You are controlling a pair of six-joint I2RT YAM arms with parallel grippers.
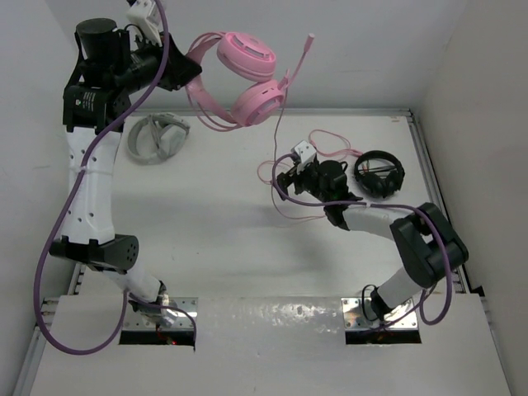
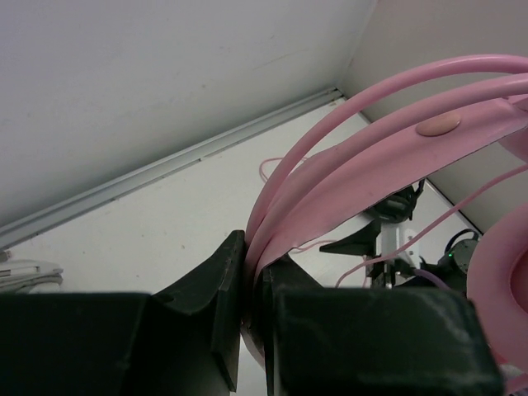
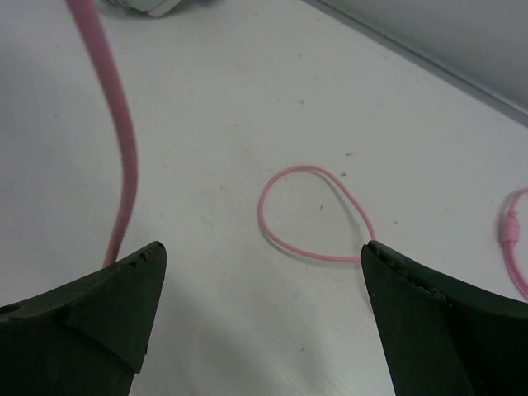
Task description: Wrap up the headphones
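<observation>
The pink headphones point(image 1: 247, 74) hang in the air at the back of the table. My left gripper point(image 1: 183, 73) is shut on their headband point(image 2: 371, 157), with the earcups and boom mic point(image 1: 306, 51) to its right. In the left wrist view the jaws point(image 2: 252, 264) pinch the band. The thin pink cable point(image 1: 275, 140) drops from the lower earcup to the table and lies in loops. My right gripper point(image 1: 285, 175) is open and empty, low over the table; a cable loop point(image 3: 313, 168) lies just ahead of its fingertips, and a hanging stretch of cable point(image 3: 124, 148) passes its left finger.
Grey-white headphones point(image 1: 157, 136) lie at the back left under the left arm. Smaller black headphones point(image 1: 379, 173) lie just right of the right gripper. White walls close in the back and both sides. More pink cable point(image 1: 334, 142) lies behind the right gripper.
</observation>
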